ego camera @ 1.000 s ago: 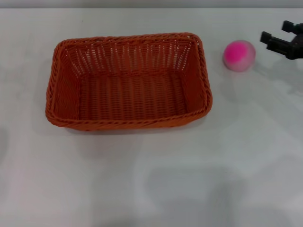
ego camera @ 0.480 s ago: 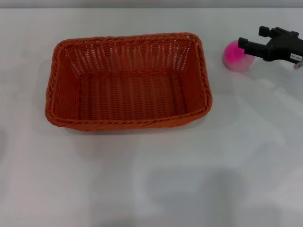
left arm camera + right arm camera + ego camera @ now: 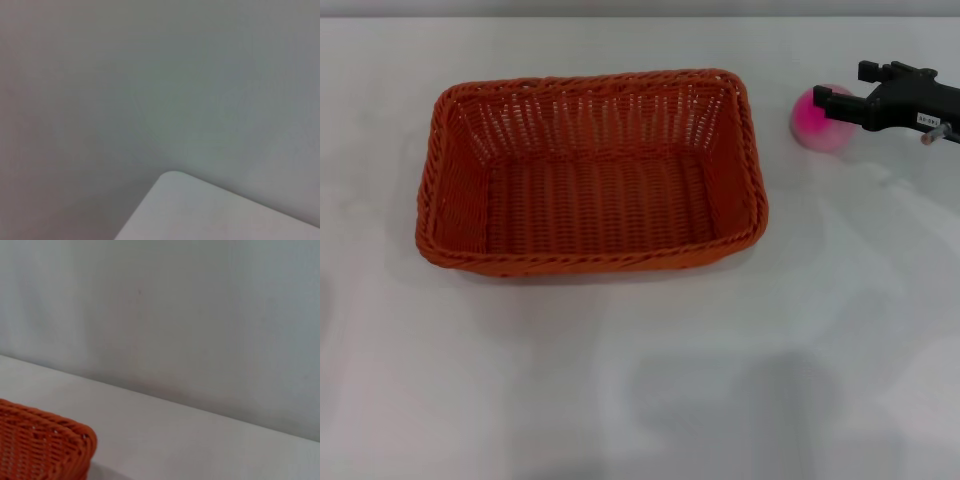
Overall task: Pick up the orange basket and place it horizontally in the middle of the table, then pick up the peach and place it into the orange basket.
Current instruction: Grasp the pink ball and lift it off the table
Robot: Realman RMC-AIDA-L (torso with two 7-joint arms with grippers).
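The orange basket [image 3: 590,170] lies lengthwise across the middle of the white table [image 3: 620,380], empty inside. One of its corners [image 3: 45,450] shows in the right wrist view. The pink peach [image 3: 813,125] rests on the table just right of the basket's far right corner. My right gripper [image 3: 842,86] reaches in from the right edge, open. Its nearer finger [image 3: 840,103] covers the peach's upper right part, and the other finger stands beyond the fruit. I cannot tell whether the fingers touch it. My left gripper is out of view.
A grey wall [image 3: 175,315] rises behind the table's far edge. The left wrist view shows only a rounded table corner [image 3: 200,210] against a grey background. Bare tabletop stretches in front of the basket.
My right gripper has travelled left from the table's right edge until its open fingers overlap the peach. The basket and peach have stayed put.
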